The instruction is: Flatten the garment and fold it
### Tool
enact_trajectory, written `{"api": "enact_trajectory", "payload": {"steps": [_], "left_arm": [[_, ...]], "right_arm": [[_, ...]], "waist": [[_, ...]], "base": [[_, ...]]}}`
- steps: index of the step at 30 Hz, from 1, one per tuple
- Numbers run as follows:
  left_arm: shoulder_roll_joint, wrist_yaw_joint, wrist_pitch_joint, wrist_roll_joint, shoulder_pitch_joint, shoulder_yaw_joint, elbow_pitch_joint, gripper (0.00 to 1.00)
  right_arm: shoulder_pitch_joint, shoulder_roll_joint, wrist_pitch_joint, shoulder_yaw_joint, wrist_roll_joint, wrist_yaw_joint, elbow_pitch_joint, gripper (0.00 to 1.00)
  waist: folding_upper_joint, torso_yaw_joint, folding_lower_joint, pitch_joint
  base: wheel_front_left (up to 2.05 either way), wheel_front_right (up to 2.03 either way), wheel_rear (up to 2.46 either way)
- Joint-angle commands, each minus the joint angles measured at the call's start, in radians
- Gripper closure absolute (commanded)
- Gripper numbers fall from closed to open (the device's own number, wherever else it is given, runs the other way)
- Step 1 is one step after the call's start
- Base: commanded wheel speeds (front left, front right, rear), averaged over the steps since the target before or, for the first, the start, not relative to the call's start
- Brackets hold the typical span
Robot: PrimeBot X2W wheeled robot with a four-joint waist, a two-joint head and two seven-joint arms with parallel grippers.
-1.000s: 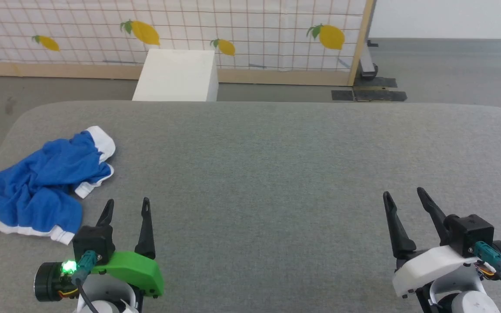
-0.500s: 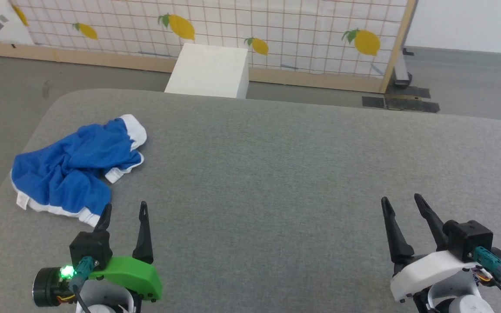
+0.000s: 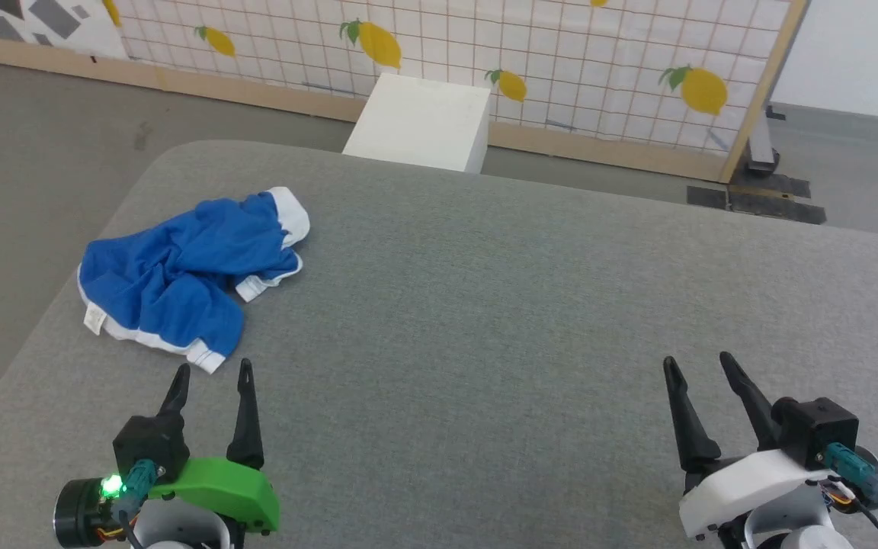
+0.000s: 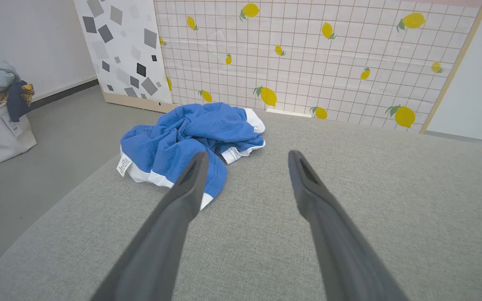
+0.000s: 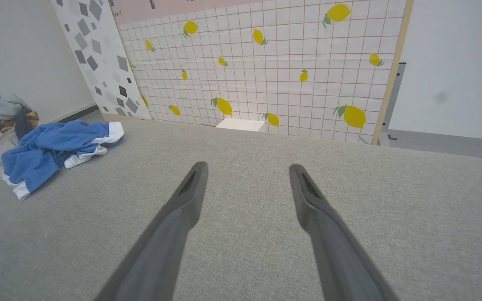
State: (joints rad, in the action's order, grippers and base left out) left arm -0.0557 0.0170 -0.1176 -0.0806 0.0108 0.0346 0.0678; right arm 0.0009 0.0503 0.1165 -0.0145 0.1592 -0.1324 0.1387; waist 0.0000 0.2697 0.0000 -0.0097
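The flattening is not yet beginning, by my reading. The garment [image 3: 187, 278] is lying in a crumpled heap at the far left of the grey padded table [image 3: 485, 305], close to its left edge, with white hem trim and a small label showing (the waistband is hard to pick out among the folds). The left gripper [image 3: 213, 366] is hovering just on the near side of the heap, its fingers pointing toward it, spread wide and holding nothing. The right gripper [image 3: 696, 358] is sitting well apart at the near right, equally wide and empty. The next move is likely calling for the left arm to reach forward and pinch a hem or corner, so the cloth can be drawn toward the middle and spread.
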Motion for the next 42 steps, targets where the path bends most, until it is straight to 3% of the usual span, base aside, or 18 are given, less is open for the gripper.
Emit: {"api": "enact_trajectory", "payload": {"steps": [1, 42], "left_arm": [[0.003, 0.004, -0.013, -0.003, 0.019, 0.005, 0.006, 0.0], [0.005, 0.005, -0.097, -0.038, 0.059, 0.025, 0.033, 0.0]], "right_arm": [[0.009, 0.0, 0.013, -0.004, 0.007, 0.001, 0.009, 0.0], [0.024, 0.0, 0.098, -0.022, 0.079, 0.001, 0.098, 0.0]], "waist": [[0.0, 0.015, 0.0, -0.002], [0.0, 0.175, 0.0, -0.019]], "base": [[0.0, 0.0, 0.0], [0.0, 0.0, 0.0]]}}
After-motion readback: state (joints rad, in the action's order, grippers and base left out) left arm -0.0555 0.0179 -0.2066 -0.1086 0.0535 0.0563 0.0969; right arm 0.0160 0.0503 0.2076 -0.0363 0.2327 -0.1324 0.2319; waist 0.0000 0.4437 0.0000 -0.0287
